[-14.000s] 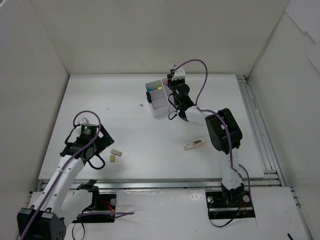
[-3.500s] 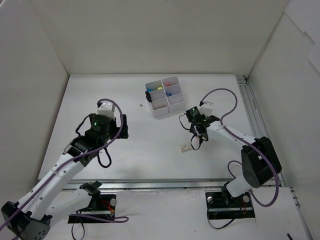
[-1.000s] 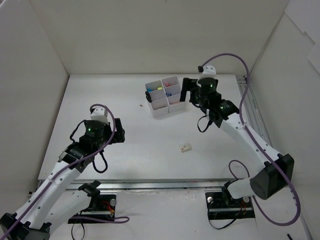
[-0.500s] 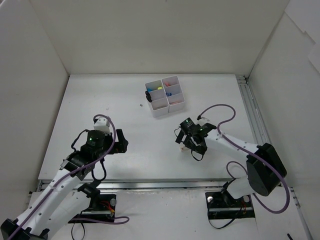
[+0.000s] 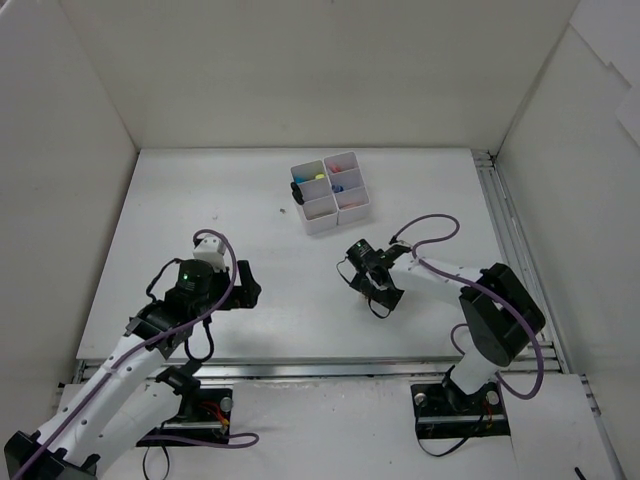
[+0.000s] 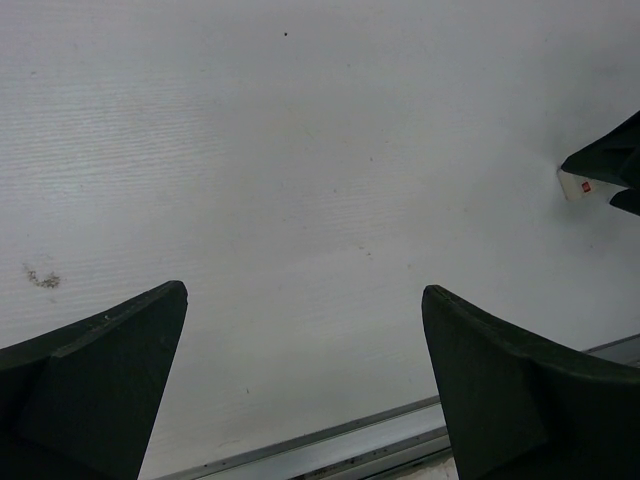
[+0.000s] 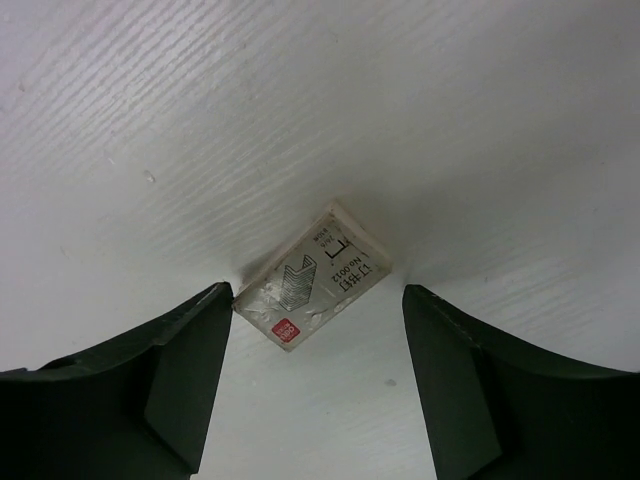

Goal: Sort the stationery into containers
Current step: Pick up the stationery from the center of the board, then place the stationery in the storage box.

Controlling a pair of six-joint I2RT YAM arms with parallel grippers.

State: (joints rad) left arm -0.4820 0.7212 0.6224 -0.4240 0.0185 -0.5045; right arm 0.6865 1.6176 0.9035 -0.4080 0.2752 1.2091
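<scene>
One eraser (image 7: 312,287), label legible right-wrist only

Small box (image 7: 318,278) on table (image 5: 200,200), between right claw (image 7: 315,300) jaws; organiser (image 5: 322,222) behind.

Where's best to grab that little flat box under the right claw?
Across its two long edges, from straight above. The box lies flat and thin, so only its edges offer purchase. It sits diagonal to the right gripper, so a wrist turn would likely help.

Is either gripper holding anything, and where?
Nothing is held. The right gripper straddles the small box, jaws open; the left gripper is open, empty.
</scene>
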